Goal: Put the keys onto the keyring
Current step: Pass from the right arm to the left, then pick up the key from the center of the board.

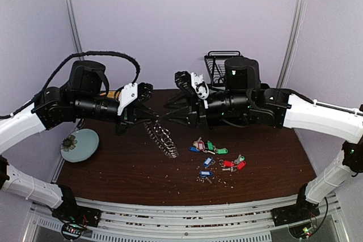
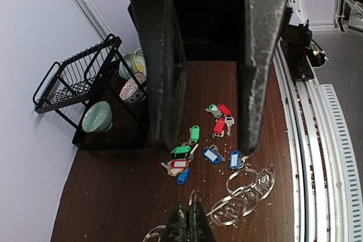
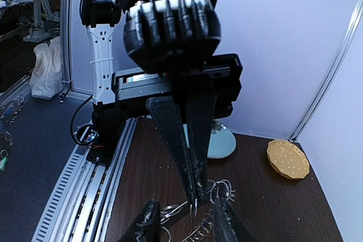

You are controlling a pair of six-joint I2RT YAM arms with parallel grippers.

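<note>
The keyring (image 1: 164,139), a chain of linked silver split rings, hangs above the brown table by one end. My left gripper (image 1: 154,117) is shut on one ring of that end. Its closed tips (image 2: 188,222) pinch the ring, and the other rings (image 2: 247,194) trail right. My right gripper (image 1: 166,111) is open and faces the left one. Its fingers (image 3: 148,222) straddle the left gripper's tips (image 3: 193,199) and the held ring. The keys (image 1: 215,154), with blue, green, red and pink tags, lie loose right of the keyring and also show in the left wrist view (image 2: 195,151).
A black wire dish rack (image 1: 215,63) with bowls (image 2: 97,116) stands at the back. A pale blue plate (image 1: 79,144) sits at the left table edge. A yellow dotted disc (image 3: 288,158) lies near the wall. Crumbs are scattered round the keys.
</note>
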